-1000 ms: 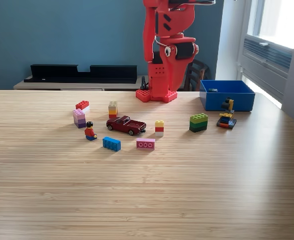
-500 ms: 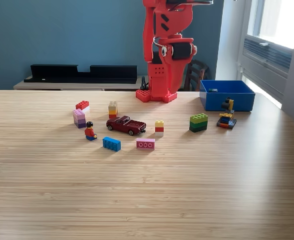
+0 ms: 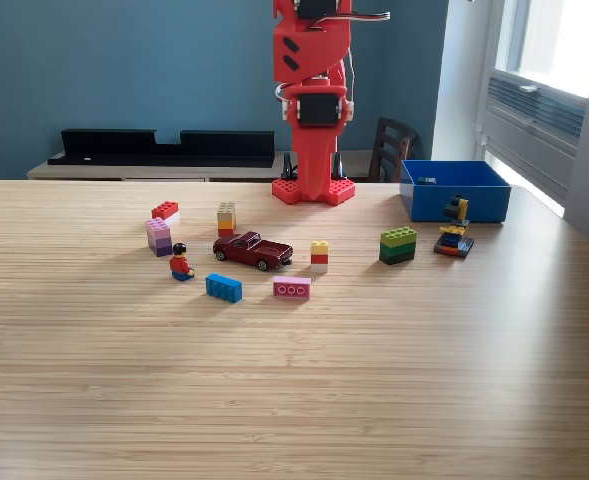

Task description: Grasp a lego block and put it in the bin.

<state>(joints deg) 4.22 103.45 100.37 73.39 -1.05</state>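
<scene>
Nearest on the wooden table point(image 3: 294, 400): a pink flat brick point(image 3: 291, 288) with round holes and, just to the exterior view's left of it, a blue brick point(image 3: 223, 287). A little farther back: a small minifigure point(image 3: 181, 263) in a red top, a dark red toy car point(image 3: 252, 249), a yellow, red and white stack point(image 3: 319, 254), and a green stack point(image 3: 397, 244) toward the exterior view's right. Beyond the green stack: a small mixed lego build point(image 3: 454, 232) in yellow, black and blue, standing just in front of the bin point(image 3: 454, 189). Farther left in the exterior view: a pink and purple stack point(image 3: 159, 236), a red and white brick point(image 3: 164, 211), and a tan, yellow and orange stack point(image 3: 226, 218) behind the car. At the far right of the table: the bright-blue bin, with one small dark piece visible inside near its back wall. At the table's far edge, to the exterior view's left of the bin: the red arm point(image 3: 312, 100) upright on its base, folded, well apart from every brick. Gripper not made out in this view; released or clenched, cannot tell. Behind the table: a dark chair point(image 3: 391, 148) and a black shelf unit point(image 3: 164, 146) against a blue wall.
</scene>
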